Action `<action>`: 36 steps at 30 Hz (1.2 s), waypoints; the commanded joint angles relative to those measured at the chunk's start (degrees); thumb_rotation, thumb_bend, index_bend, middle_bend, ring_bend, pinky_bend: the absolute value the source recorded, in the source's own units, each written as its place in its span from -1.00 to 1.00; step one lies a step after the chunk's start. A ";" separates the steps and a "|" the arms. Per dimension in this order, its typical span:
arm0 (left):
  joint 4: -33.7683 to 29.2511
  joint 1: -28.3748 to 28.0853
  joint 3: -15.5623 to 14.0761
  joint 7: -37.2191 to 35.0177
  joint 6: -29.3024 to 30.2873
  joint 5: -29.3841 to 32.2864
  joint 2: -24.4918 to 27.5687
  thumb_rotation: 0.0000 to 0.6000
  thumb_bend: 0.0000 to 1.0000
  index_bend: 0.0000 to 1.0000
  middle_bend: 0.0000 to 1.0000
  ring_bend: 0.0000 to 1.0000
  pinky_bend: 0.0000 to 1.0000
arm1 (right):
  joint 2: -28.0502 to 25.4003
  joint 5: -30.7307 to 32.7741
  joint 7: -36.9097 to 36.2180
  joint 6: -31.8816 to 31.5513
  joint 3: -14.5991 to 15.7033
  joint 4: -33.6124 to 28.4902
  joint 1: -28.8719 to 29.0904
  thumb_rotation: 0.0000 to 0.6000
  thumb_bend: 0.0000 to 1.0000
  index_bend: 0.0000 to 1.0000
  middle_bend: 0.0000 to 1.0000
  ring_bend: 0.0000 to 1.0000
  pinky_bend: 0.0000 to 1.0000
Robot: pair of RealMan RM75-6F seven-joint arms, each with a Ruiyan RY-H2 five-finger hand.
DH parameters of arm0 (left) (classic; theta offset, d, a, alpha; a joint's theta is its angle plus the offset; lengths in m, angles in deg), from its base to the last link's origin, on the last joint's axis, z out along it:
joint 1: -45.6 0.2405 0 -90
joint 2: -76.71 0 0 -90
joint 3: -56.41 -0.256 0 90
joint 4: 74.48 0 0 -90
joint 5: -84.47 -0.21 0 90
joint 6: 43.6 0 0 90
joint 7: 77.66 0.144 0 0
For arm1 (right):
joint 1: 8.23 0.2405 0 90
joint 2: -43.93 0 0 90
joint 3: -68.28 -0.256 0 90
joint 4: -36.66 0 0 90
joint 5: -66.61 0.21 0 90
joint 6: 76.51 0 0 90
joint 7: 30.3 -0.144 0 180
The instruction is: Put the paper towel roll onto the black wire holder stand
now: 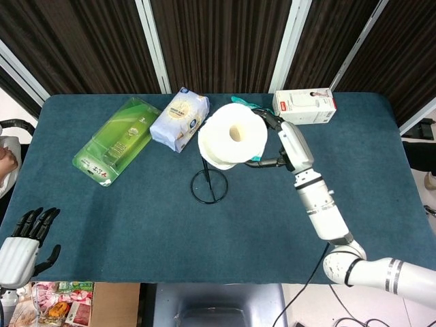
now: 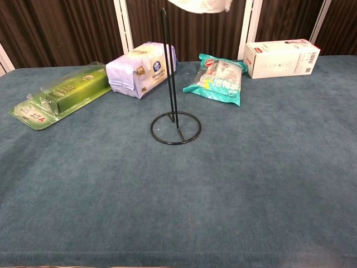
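Note:
My right hand grips the white paper towel roll from its right side and holds it high in the air, its hollow core facing up. In the head view the roll hangs over the top of the black wire holder stand. The chest view shows only the roll's bottom edge at the top of the frame, just right of the stand's upright rod, whose ring base rests on the table. My left hand hangs off the table's near left corner, fingers apart, holding nothing.
Behind the stand lie a green flat package, a white-and-blue soft pack, a teal snack bag and a white-and-red box. Blue cloth covers the table.

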State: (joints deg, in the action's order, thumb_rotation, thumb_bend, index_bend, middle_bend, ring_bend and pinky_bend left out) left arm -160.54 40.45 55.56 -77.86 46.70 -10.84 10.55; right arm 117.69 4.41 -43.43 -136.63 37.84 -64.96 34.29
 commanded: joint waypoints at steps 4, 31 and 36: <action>0.07 0.10 0.17 -0.37 0.26 0.21 0.15 1.00 -0.12 -1.00 -0.80 -0.89 -0.78 | 1.14 6.19 6.15 -0.09 -2.13 -3.89 4.09 1.00 -0.59 0.57 0.35 0.15 -0.28; 0.31 0.29 0.09 -1.37 0.68 -0.13 0.56 1.00 -0.12 -1.00 -0.80 -0.89 -0.78 | 5.21 21.31 19.39 0.18 1.93 -0.80 10.95 1.00 -0.59 0.55 0.35 0.15 -0.28; 0.25 0.28 0.08 -1.30 0.64 -0.14 0.54 1.00 -0.12 -1.00 -0.80 -0.89 -0.78 | 5.39 23.02 19.51 1.11 2.53 -0.43 11.19 1.00 -0.59 0.33 0.34 0.07 -0.28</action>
State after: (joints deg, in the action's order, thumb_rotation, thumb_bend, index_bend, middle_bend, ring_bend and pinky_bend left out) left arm -160.29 40.73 55.65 -79.17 47.35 -10.98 11.10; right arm 123.06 27.28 -23.86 -135.66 40.26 -65.37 45.47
